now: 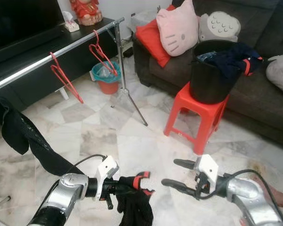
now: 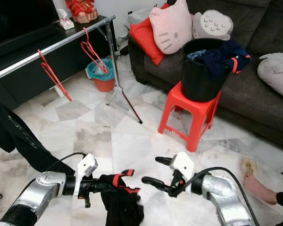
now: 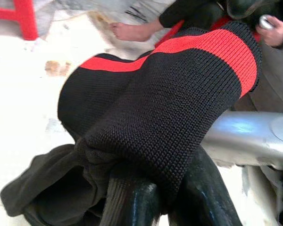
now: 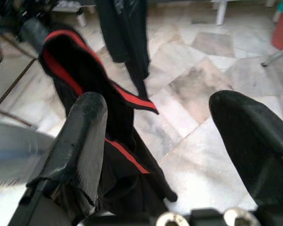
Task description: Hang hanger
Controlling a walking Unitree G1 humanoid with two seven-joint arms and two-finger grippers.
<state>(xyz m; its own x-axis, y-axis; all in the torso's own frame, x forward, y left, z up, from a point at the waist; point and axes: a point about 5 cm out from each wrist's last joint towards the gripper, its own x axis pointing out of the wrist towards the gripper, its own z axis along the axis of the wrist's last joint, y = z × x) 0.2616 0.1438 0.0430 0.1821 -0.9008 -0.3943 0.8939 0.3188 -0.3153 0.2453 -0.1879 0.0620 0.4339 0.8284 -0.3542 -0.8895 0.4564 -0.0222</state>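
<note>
OK, our left hand (image 1: 132, 187) is low in front of us, pinching a black knit garment (image 1: 134, 207) with red stripes; most of the cloth hangs below the fingers toward the marble floor (image 1: 132, 141). In the left wrist view the knit (image 3: 170, 108) drapes over both fingers (image 3: 127, 202), fingers pressed on it.

Our right hand (image 1: 181, 174) is level with the left, just beside the garment but apart from it, fingers spread, holding nothing. The right wrist view looks between the two spread fingers (image 4: 80, 136) at the hanging garment (image 4: 108, 141).

Hangers: two red ones on the metal rail (image 1: 56, 52) up left. One (image 1: 65, 77) hangs mid-rail, tilted; the other (image 1: 103, 54) hangs nearer the rail's upright stand (image 1: 125, 80). Neither hand is near them. A black garment (image 1: 23, 136) hangs at far left, below the rail, trailing down behind our left arm.

Behind the stand sits a red bin (image 1: 106, 77) with a teal liner. To the right, a red stool (image 1: 198, 113) carries a black bucket (image 1: 212, 70) with dark clothes (image 1: 233, 59) spilling over the rim. Behind that is a dark sofa (image 1: 254, 94) with a pink cat cushion (image 1: 177, 28) and a red cushion (image 1: 151, 40).

A person's bare foot (image 2: 259, 186) rests on the floor at lower right, close to our right arm.
</note>
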